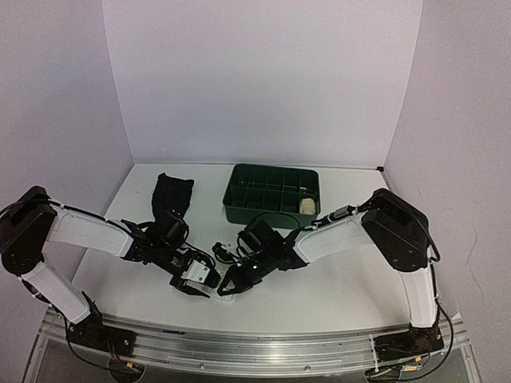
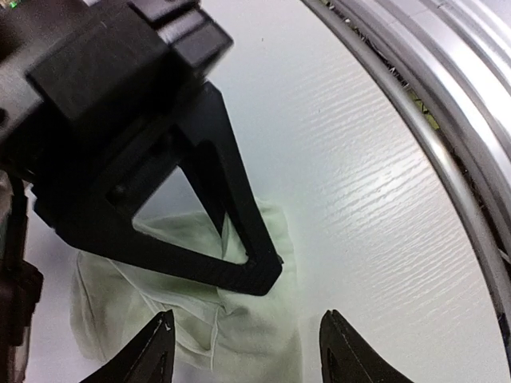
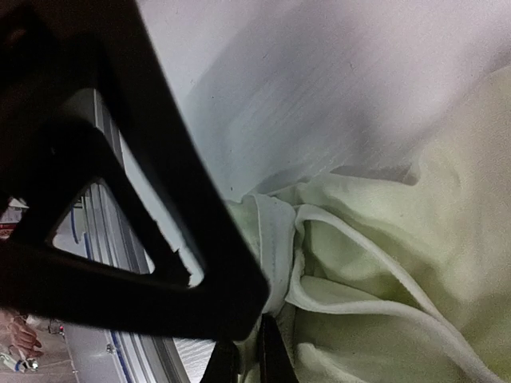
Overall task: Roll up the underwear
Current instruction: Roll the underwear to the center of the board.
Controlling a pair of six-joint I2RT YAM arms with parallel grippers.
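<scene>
The small white underwear [image 2: 247, 319] lies crumpled on the white table near the front edge, and it shows in the top view [image 1: 200, 275] between the two grippers. My left gripper [image 2: 247, 359] is open, with its fingertips [image 2: 160, 351] either side of the cloth, low over it. My right gripper [image 3: 243, 363] is shut on a folded hem of the white underwear [image 3: 383, 263]; its black finger [image 2: 239, 263] rests on the cloth. The plain black underwear [image 1: 172, 195] lies flat at the back left. A cream roll [image 1: 306, 205] sits in the tray.
The green divided tray [image 1: 271, 194] stands at the back centre. The metal rail [image 1: 263, 343] runs along the table's front edge, close to the cloth, and shows in the left wrist view [image 2: 447, 136]. White walls close the back and sides.
</scene>
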